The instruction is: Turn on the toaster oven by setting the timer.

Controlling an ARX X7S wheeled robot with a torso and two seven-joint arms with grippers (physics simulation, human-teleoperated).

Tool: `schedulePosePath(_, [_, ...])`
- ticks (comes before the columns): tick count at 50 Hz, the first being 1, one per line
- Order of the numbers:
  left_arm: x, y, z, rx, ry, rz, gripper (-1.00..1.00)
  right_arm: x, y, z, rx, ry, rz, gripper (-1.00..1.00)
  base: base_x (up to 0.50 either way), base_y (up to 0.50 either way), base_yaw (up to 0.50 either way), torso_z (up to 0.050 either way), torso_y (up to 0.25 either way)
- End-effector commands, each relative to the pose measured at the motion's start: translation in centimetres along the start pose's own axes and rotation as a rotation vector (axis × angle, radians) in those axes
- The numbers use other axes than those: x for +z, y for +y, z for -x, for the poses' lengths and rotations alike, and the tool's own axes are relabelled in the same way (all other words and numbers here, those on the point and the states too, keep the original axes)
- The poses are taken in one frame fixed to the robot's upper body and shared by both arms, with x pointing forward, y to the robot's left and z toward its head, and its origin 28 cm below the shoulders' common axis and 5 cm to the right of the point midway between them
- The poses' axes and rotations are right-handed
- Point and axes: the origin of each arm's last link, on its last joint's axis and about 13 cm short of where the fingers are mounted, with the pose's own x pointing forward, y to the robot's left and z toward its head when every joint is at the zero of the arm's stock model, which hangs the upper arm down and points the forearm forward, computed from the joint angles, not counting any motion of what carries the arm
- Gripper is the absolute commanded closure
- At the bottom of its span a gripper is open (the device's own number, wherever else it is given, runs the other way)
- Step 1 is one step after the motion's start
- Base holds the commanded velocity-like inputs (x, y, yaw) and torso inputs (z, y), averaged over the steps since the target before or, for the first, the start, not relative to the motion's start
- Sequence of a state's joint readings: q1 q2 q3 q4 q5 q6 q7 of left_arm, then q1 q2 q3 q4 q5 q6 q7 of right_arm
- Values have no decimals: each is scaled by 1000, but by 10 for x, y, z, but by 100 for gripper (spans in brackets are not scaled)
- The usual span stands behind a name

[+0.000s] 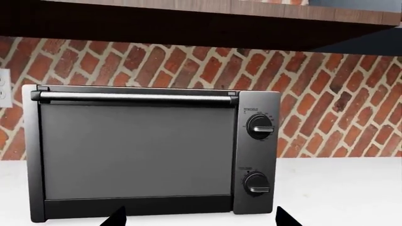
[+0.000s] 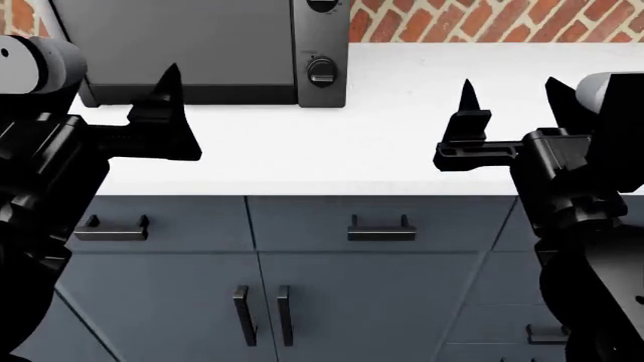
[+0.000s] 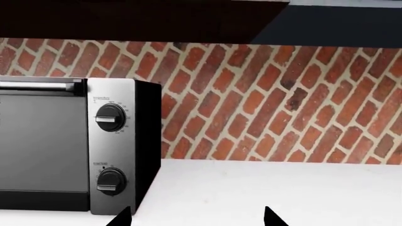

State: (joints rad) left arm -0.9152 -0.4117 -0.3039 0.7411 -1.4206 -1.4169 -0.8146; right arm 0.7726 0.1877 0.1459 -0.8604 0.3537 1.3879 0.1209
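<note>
The dark grey toaster oven (image 1: 135, 150) stands on the white counter against the brick wall, its glass door shut. It also shows in the head view as the toaster oven (image 2: 191, 45) at the far left. On its narrow panel the timer (image 1: 256, 183) is the lower knob, below a larger numbered knob (image 1: 259, 127). The timer (image 2: 322, 70) and timer (image 3: 112, 180) show in the other views too. My left gripper (image 1: 201, 219) is open, short of the oven's front and facing the door. My right gripper (image 3: 196, 219) is open over bare counter, right of the oven. Neither holds anything.
The white counter (image 2: 403, 128) runs along the brick wall (image 3: 264, 103), with a dark wall cabinet (image 1: 188, 21) overhead. Grey drawers and cabinet doors (image 2: 378, 249) lie below the counter's front edge. A wall outlet (image 1: 3, 89) is left of the oven.
</note>
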Motion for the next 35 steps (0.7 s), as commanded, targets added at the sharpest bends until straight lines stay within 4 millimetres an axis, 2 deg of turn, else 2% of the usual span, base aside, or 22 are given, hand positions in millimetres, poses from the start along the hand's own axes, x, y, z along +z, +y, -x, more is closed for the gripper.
schedulePosePath(1, [0,-1,-1,-3,-2,-4,-100,0,1,1,4,-10,1,-100,0,0,0,0,0])
schedulePosePath(8, [0,-1,-1,-9,0,-16,-100,-1,0,1,20,8,-35,-100,59,0,0,0,0])
schedulePosePath(25, [1,-1,0,-8,-9,-11,-100,-2,1,2,30,11,-48,-100,500,31,0,0,0])
schedulePosePath(35, [1,-1,-1,-6,-11,-11,-100,-1,0,1,28,12,-53,-100,500,279,0,0,0])
